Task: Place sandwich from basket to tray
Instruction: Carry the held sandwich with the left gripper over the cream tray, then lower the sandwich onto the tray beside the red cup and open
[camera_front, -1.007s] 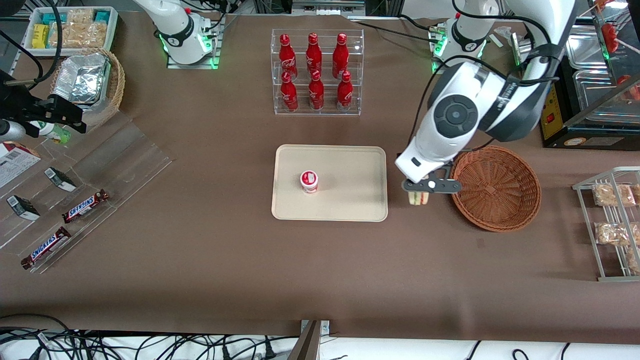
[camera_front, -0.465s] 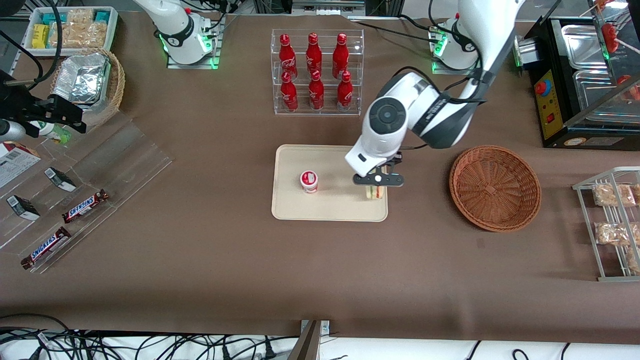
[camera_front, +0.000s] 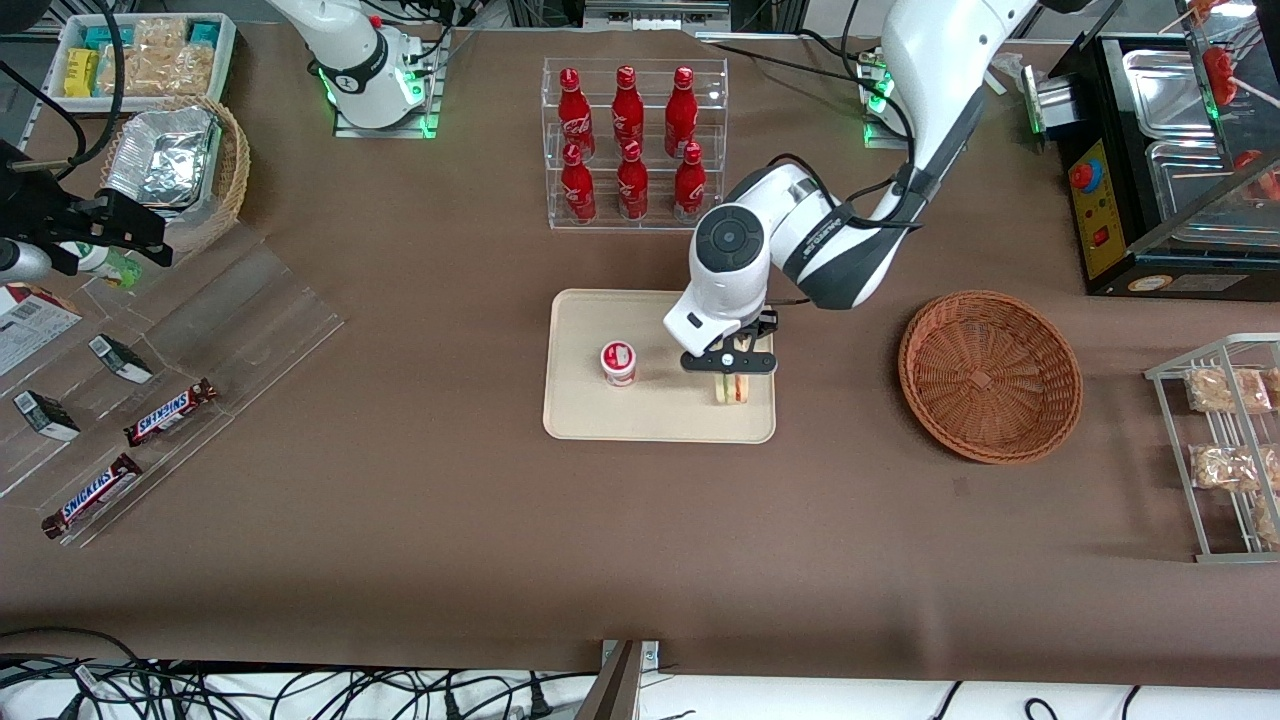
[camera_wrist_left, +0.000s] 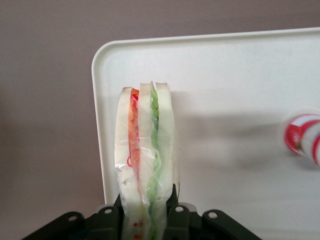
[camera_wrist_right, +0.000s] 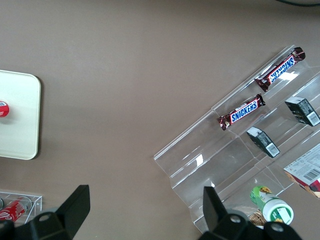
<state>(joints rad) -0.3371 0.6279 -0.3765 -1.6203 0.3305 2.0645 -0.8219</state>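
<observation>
- Round red-and-white cup (camera_front: 619, 362): stands on the cream tray (camera_front: 590, 415), toward the parked arm's end of it; it plays no part in the task and has not moved since the earlier frames.
- My gripper (camera_front: 729, 363): clamped on the wrapped sandwich (camera_front: 731, 390), which hangs edge-down over the tray's corner nearest the basket. The wrist view shows the sandwich (camera_wrist_left: 145, 155) pinched between my fingers (camera_wrist_left: 172, 217), its bread and filling layers upright above the tray's surface (camera_wrist_left: 240, 100). I cannot tell whether it touches the tray yet.
- Woven basket (camera_front: 990, 375): lies empty on the counter, well apart from my gripper.
- Progress: the lift-out and carry are done; lowering, release and withdrawal remain, by my judgement.
- Change: a second ago I held the sandwich between basket and tray; I have since crossed the rim.
</observation>
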